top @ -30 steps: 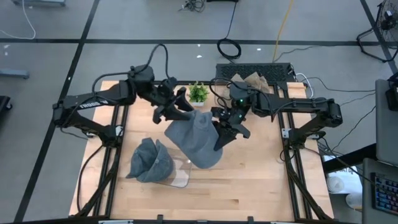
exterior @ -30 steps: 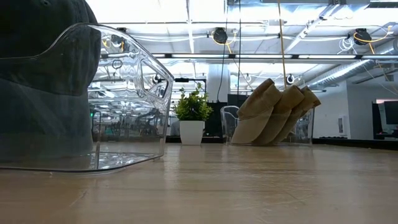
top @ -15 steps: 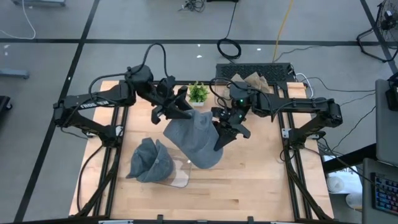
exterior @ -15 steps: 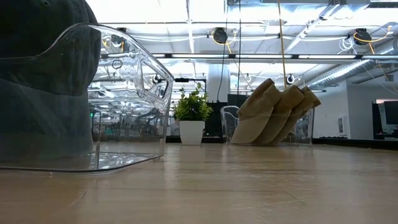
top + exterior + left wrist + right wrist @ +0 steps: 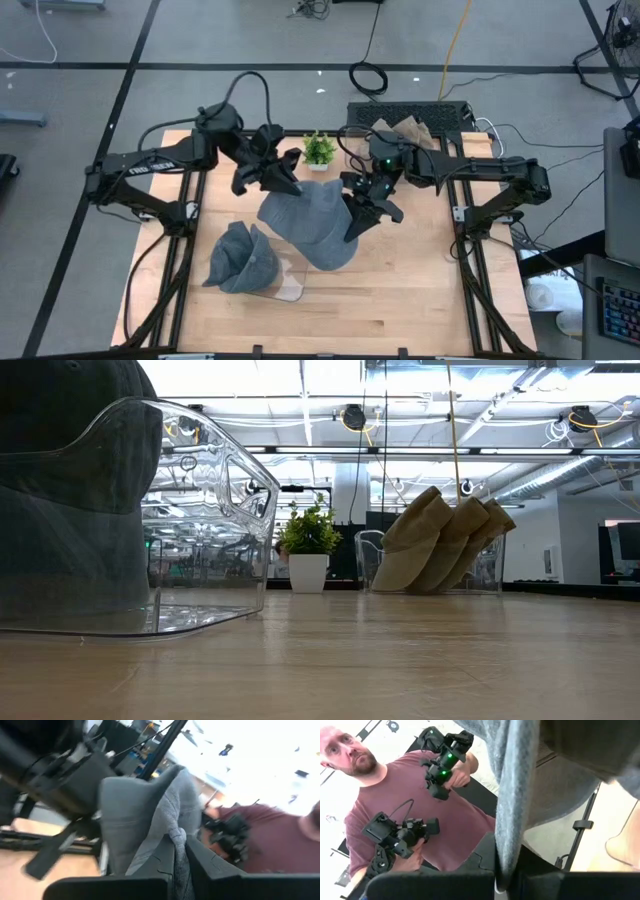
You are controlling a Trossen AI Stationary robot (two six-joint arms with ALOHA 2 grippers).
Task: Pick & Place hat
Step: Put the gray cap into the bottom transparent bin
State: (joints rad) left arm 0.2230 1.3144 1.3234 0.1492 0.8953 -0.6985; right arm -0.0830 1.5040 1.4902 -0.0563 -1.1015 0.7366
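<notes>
A light grey hat hangs above the table's middle between my two grippers. My left gripper is shut on its far left edge. My right gripper is shut on its right edge. A darker grey hat lies in a clear bin near the front left; the low view shows this hat inside the bin. Neither gripper shows in the low view. My left gripper pinches the hat's rim between its two fingers; the cloth looks folded there. It comes from the table's far left, pointing about level. The hat hangs below, clear of the table. My right gripper pinches the hat's opposite edge between its two fingers, coming from the table's right. The cloth runs away from the fingers in a narrow fold.
A small potted plant stands at the far edge, beside a clear bin of tan hats. In the low view the plant and the tan hats stand at the back. A person in a maroon shirt stands at the near side of the table.
My left gripper has shut on the grey hat's far left edge and drawn back a little toward the table's left. The hat's left side has spread out that way. My right gripper has kept still, holding the other edge.
</notes>
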